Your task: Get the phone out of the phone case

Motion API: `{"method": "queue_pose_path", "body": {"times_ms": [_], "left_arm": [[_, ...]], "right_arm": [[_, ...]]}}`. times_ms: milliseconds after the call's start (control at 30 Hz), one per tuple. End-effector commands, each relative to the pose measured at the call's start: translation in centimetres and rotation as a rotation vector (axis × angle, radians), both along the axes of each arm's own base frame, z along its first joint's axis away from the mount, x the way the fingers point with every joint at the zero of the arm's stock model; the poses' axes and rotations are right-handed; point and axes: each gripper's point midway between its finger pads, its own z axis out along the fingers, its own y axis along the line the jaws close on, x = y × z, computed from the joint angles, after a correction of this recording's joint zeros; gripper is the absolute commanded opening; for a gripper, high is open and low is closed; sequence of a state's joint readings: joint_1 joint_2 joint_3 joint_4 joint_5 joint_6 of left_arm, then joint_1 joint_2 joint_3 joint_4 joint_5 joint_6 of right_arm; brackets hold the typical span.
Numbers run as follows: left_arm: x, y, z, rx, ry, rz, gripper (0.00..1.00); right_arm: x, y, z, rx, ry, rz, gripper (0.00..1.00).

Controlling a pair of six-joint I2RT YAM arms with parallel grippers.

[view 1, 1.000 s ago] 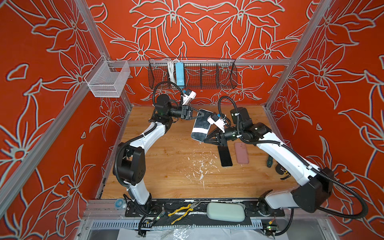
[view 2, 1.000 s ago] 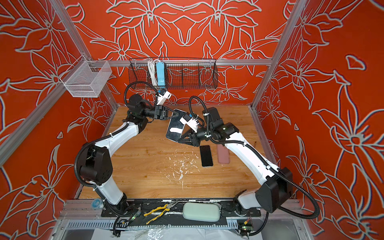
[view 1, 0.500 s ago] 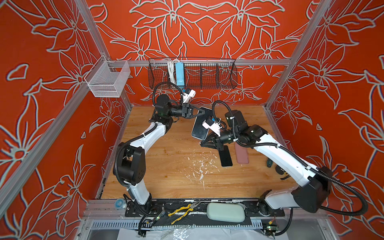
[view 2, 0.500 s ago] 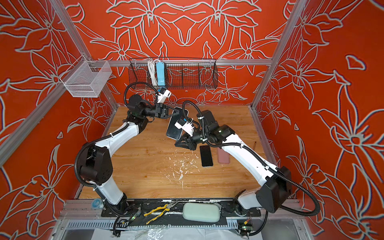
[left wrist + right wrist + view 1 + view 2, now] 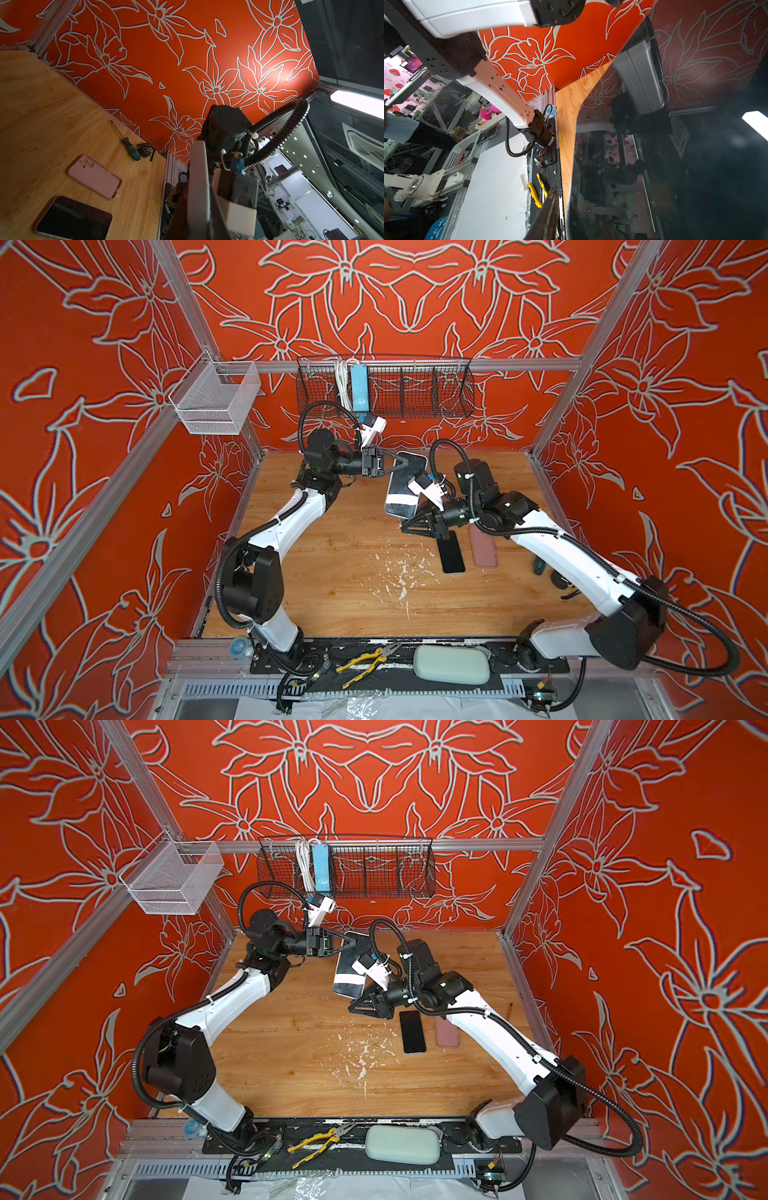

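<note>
Top views both show the left gripper (image 5: 400,465), fingers clamped on the upper end of the dark glossy phone in its pale case (image 5: 402,493), mid-frame above the surface. Just below sits the right gripper (image 5: 405,526), finger gap unclear. Next it probably must hook the case rim.

Left tool (image 5: 399,465) pinched tight, arm stretched toward centre; right tool (image 5: 405,527) near it, aimed leftward.

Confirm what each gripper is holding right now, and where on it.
Left gripper is shut on the raised phone, pinching its far end. Right gripper sits at the phone's near end; a hold there cannot be told.
</note>
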State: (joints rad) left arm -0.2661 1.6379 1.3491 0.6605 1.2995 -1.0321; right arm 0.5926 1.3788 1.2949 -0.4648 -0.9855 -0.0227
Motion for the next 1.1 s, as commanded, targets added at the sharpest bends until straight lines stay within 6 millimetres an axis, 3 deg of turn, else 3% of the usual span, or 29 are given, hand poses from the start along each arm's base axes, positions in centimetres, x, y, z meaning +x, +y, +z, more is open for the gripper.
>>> {"method": "queue_pose_path", "body": {"times_ms": [0,300,700,1067], "left_arm": [[-0.6,-0.1,0.4,-0.005,-0.054,0.011,0.0],[-1.7,0.2,0.3,0.007,-0.08,0.013,0.0],[-0.6,-0.1,0.7,0.011,-0.068,0.011,0.0],[0.3,-0.5,-0.6,0.025,-0.015,-0.03,0.0]], "right_arm": [[-1.1,0.2,3.2,0.108,-0.068,0.066,0.24],[-0.6,0.7,4.1,0.131,-0.058,0.071,0.19],[-2.1,1.7,3.4,0.057,-0.104,0.123,0.11],[-3.1,3.3,3.4,0.017,-0.185,0.163,0.11]]}}
